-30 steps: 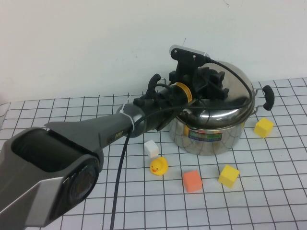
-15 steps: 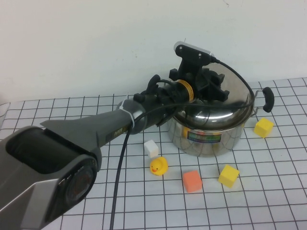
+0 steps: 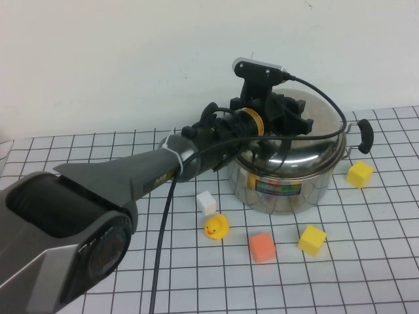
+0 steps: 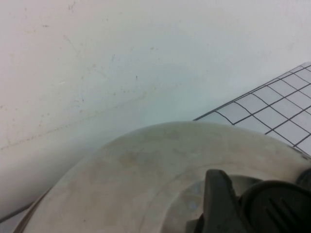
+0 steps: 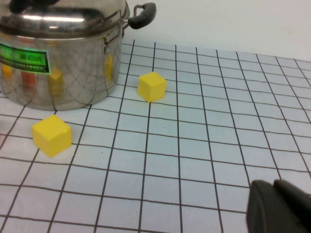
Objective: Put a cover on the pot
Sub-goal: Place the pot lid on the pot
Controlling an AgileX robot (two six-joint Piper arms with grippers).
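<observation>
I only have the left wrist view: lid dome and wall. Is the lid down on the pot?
Observer: In the high view the lid lies about level on the pot, with the left gripper holding its knob.
Operator: Anything near the pot?
Observer: A white block, duck, orange block and yellow block lie in front, none touching it.
Operator: And the right gripper?
Observer: The right gripper is low over the table, to the pot's right, well off it.

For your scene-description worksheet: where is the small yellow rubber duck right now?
In the high view, the small yellow rubber duck sits on the gridded table, just nearer than the white cube, left of the orange cube.
</observation>
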